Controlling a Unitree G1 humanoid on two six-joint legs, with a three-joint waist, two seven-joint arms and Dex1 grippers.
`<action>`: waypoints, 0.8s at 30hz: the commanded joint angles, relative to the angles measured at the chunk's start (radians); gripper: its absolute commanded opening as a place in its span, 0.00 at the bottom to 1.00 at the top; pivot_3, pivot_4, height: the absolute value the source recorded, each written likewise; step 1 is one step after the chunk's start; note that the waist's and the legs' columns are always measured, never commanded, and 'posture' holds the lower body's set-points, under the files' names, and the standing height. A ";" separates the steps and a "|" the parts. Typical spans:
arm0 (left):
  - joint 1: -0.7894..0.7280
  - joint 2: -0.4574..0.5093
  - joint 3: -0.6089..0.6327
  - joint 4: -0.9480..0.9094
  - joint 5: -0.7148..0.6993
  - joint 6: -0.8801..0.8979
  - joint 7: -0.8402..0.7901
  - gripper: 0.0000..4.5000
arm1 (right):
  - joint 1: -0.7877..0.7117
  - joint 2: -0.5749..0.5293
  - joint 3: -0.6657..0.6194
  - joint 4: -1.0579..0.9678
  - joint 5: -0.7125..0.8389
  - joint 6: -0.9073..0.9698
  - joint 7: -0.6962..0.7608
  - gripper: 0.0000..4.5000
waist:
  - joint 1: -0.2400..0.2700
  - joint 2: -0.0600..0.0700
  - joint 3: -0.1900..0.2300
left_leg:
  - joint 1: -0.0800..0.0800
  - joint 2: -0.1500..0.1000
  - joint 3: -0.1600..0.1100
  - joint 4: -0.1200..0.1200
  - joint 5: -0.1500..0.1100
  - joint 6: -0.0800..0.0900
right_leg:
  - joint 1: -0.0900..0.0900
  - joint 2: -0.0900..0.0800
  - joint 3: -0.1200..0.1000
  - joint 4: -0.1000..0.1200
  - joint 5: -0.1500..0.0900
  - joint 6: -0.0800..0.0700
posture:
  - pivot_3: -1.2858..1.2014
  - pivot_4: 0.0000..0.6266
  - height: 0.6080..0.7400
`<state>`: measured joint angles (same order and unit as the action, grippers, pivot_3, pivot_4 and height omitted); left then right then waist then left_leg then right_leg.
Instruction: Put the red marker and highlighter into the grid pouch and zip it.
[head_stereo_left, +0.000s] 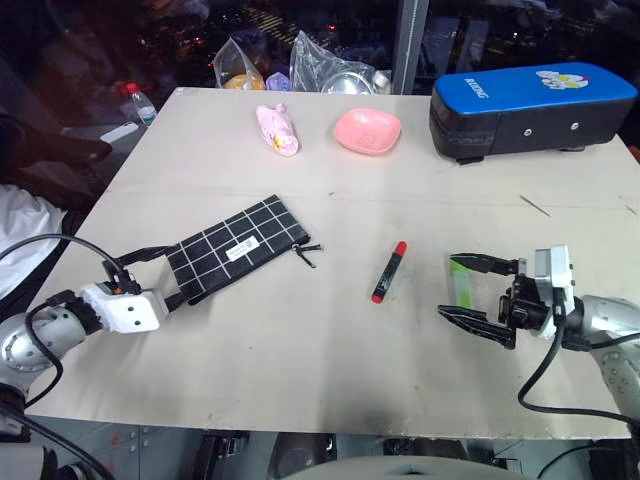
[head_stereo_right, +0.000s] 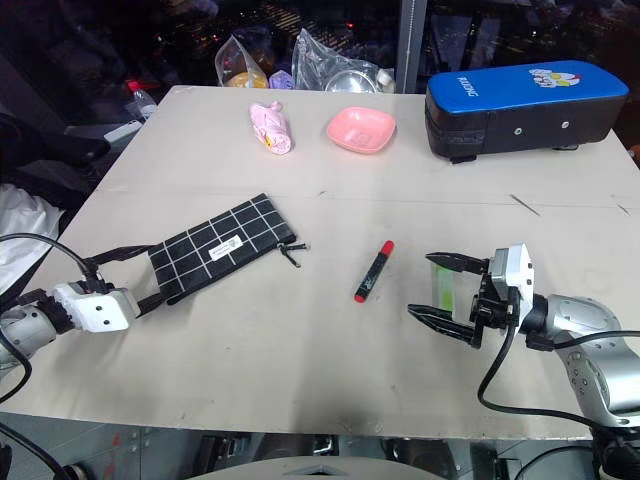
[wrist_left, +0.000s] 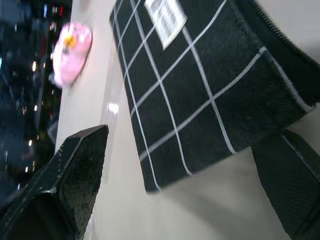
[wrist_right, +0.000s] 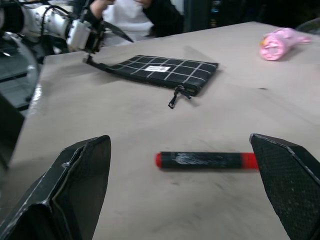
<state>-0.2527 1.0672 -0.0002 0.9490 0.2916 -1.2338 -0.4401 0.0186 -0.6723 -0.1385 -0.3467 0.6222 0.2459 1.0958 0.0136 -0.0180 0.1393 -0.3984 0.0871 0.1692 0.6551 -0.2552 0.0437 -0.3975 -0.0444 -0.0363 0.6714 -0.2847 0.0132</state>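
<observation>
My left gripper (head_stereo_left: 155, 274) is at the near-left end of the flat black fabric grid pouch (head_stereo_left: 238, 245), its two black fingers spread wide, one on each side of that short edge, clamped on nothing. Up close in the left wrist view the pouch (wrist_left: 200, 95) shows a coarse woven surface crossed by thin white lines, with a small white label near its middle. It lies flat on the matte beige table (head_stereo_left: 300, 340), slanting from near-left to far-right, and its black zipper pull (head_stereo_left: 309, 249) trails off the far-right corner onto the tabletop. Right of the pouch, well apart from it, lies the slim red marker (head_stereo_left: 389, 271), a round stick with red ends and a black middle, angled with its cap end farther away. Further right is the short flat light-green highlighter (head_stereo_left: 462, 284), and my right gripper (head_stereo_left: 475, 290) hangs over it with its textured black fingers fully parted, one beyond it and one nearer, holding nothing; I cannot tell whether either finger touches it. Along the far edge sit a soft pink crumpled bundle (head_stereo_left: 277, 130), a shallow glossy pink square dish (head_stereo_left: 367, 131), and a big boxy black case with a blue padded top (head_stereo_left: 533, 107).
</observation>
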 joint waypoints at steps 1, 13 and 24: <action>-0.010 -0.032 -0.044 -0.045 -0.019 -0.009 -0.028 0.99 | -0.007 0.010 -0.036 -0.001 -0.011 -0.039 -0.024 1.00 | 0.001 0.000 0.000 | 0.000 0.000 0.000 0.000 0.000 0.000 | 0.000 0.001 0.000 0.001 0.000 0.000 | 0.52 0.24 1.00; -0.009 -0.160 -0.018 -0.215 -0.027 0.056 0.061 0.99 | 0.000 0.016 -0.038 0.009 -0.032 -0.052 -0.079 1.00 | -0.001 0.000 0.000 | 0.001 0.000 0.000 0.003 0.000 -0.001 | 0.000 0.002 0.001 0.005 -0.001 0.001 | 0.52 0.24 1.00; -0.021 -0.245 -0.045 -0.415 0.207 0.370 0.239 0.99 | -0.010 0.002 -0.050 0.030 -0.037 -0.051 -0.084 1.00 | 0.001 0.000 0.000 | 0.001 0.001 -0.002 0.006 0.000 -0.001 | 0.000 0.004 0.001 0.008 -0.001 0.001 | 0.52 0.24 1.00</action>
<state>-0.2579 0.8302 -0.0414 0.5527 0.4511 -0.9112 -0.2387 0.0191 -0.6601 -0.1576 -0.3092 0.5812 0.2126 1.0118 0.0142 -0.0181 0.1394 -0.3977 0.0885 0.1677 0.6617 -0.2549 0.0430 -0.3973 -0.0406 -0.0357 0.6795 -0.2856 0.0147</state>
